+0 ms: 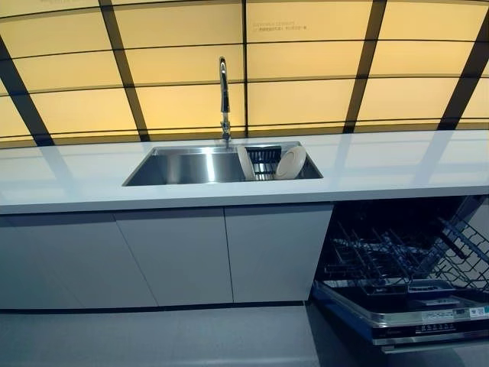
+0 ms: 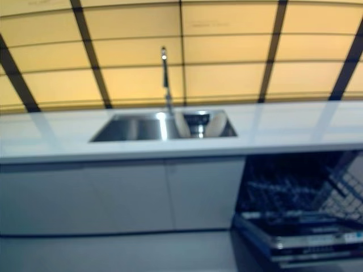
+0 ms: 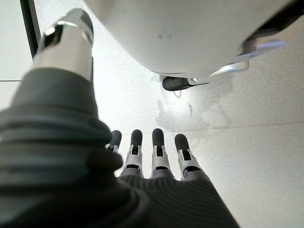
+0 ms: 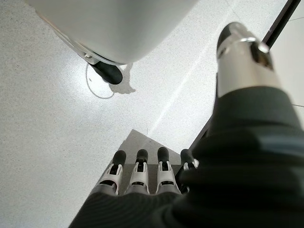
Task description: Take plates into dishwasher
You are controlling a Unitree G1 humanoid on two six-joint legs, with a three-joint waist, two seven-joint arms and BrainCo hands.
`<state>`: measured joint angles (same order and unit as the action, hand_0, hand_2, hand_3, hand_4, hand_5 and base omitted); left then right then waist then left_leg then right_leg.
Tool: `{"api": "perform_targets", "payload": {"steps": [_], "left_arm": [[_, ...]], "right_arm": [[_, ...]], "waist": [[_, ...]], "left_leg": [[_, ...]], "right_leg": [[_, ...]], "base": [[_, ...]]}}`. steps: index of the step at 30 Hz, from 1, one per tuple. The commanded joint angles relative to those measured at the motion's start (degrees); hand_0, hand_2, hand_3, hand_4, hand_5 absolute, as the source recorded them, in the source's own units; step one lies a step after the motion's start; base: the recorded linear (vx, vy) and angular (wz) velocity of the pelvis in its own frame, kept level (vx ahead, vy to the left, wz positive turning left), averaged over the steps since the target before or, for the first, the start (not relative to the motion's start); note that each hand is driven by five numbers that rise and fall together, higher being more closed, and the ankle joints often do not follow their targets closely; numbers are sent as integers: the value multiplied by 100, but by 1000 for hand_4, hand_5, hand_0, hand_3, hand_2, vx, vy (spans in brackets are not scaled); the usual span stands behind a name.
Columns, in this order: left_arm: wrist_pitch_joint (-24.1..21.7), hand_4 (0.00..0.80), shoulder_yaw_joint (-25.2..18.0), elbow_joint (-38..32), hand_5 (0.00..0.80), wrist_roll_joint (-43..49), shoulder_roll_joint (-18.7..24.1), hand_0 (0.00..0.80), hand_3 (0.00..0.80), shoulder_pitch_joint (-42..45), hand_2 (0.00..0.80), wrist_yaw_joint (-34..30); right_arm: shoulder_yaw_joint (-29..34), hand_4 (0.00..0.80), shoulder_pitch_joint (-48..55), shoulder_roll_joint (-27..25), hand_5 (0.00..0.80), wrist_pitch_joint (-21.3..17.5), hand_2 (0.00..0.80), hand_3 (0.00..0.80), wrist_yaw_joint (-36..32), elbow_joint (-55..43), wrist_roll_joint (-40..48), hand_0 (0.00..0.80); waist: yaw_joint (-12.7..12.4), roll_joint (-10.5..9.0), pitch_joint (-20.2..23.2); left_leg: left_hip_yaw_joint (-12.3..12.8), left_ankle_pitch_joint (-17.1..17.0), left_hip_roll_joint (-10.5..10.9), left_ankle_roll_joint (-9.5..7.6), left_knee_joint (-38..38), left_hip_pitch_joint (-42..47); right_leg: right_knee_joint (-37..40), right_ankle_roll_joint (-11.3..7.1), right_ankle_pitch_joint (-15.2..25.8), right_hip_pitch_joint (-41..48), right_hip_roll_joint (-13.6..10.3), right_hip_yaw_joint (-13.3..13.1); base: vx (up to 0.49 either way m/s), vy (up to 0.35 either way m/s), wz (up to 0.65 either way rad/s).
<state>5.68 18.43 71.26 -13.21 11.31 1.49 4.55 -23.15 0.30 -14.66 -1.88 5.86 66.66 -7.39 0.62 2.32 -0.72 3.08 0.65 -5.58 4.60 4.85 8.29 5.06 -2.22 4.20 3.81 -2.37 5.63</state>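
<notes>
At the sink's right end a plate (image 1: pixel 291 162) leans on edge in the rack (image 1: pixel 263 159), dishwasher (image 1: pixel 405 283) open below right. Left robot hand (image 3: pixel 156 156) and right robot hand (image 4: pixel 142 175) hang floorward, fingers straight, empty. Right one's likely nearer.

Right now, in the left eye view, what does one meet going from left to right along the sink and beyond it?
Sink basin → faucet → dish rack → plate → open dishwasher.
</notes>
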Motion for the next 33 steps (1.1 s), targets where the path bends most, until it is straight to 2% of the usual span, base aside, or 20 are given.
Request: {"api": "perform_targets", "payload": {"steps": [1, 21, 33], "left_arm": [[-141, 0, -19, 412, 0, 21, -301, 0, 0, -364, 0, 54], [38, 0, 42, 465, 0, 63, -302, 0, 0, -400, 0, -177], [154, 0, 84, 463, 0, 77, -335, 0, 0, -431, 0, -313]], "right_arm": [[-207, 0, -319, 318, 0, -28, 0, 0, 13, 342, -67, 0], [-197, 0, -382, 314, 0, -26, 0, 0, -95, 425, -9, 0], [-211, 0, -444, 324, 0, 116, 0, 0, -228, 364, 105, 0]], "waist": [[38, -375, -147], [35, -375, -178], [26, -406, -227]], "left_leg": [[25, -117, 737, -594, 15, -159], [32, -107, 729, -600, 15, -128], [40, -101, 714, -605, 15, -96]], "right_leg": [[-42, -153, 53, 143, -83, 40], [-56, -147, 42, 158, -84, 30], [-62, -132, 29, 185, -68, 14]], "base": [[0, 0, 0], [0, 0, 0], [0, 0, 0]]}}
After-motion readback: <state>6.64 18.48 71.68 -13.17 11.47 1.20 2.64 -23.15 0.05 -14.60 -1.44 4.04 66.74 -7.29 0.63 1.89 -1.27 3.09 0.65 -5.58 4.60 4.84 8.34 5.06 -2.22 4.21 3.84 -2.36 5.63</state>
